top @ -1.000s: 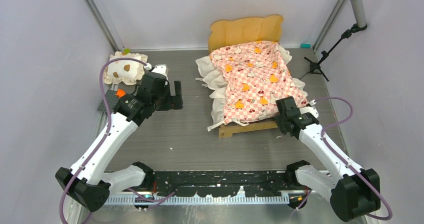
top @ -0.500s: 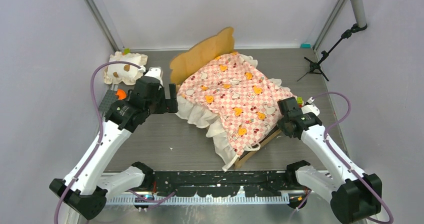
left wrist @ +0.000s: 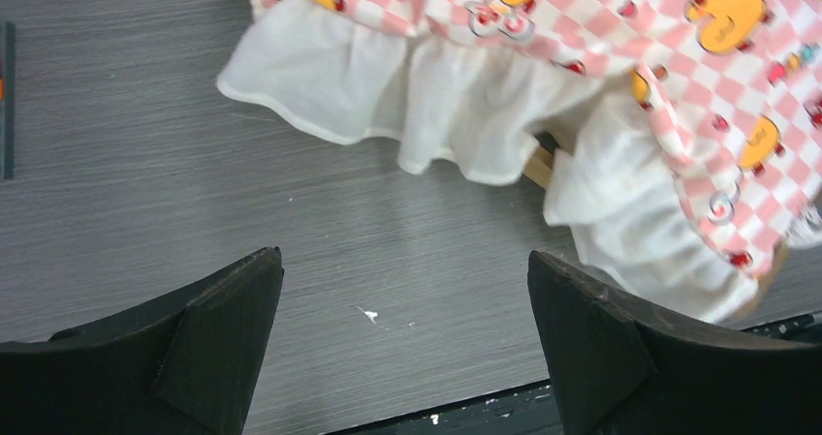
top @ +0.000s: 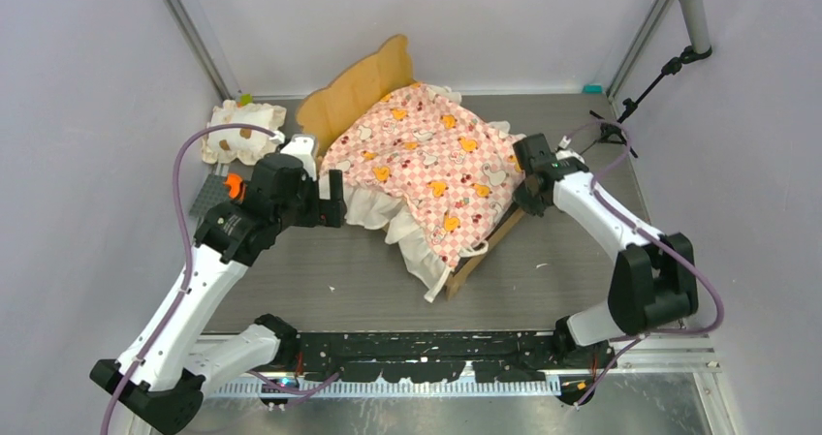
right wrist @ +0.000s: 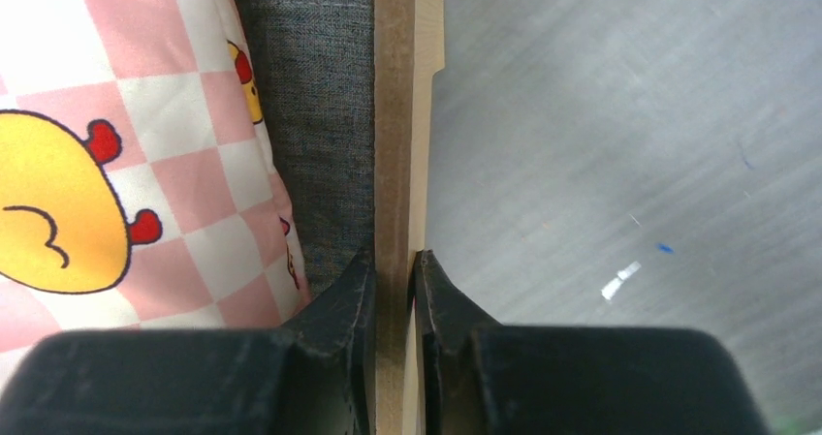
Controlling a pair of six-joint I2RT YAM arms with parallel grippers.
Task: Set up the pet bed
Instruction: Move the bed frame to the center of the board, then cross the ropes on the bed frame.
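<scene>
Pet bed (top: pixel 426 164) sits skewed on the tabletop (top: pixel 582 270), wavy headboard (top: pixel 359 86) toward the far-left, foot corner toward the near edge. Right end effector (right wrist: pixel 393 259) is clamped on the light-wood rail (right wrist: pixel 407 115) at the bed's foot end, 2 fingers pinching it from either face. Left end effector (left wrist: pixel 404 261) stands wide apart, holding nothing, over bare tabletop just beside the cream ruffle (left wrist: pixel 426 96); spotted pillow (top: pixel 242 133) lies well apart in the far-left corner.

1 pet bed (top: pixel 426 154), 1 spotted pillow (top: pixel 237 135), 1 mic stand (top: pixel 690 18), 2 pincers – L pincer (left wrist: pixel 404 256), R pincer (right wrist: pixel 395 261)
</scene>
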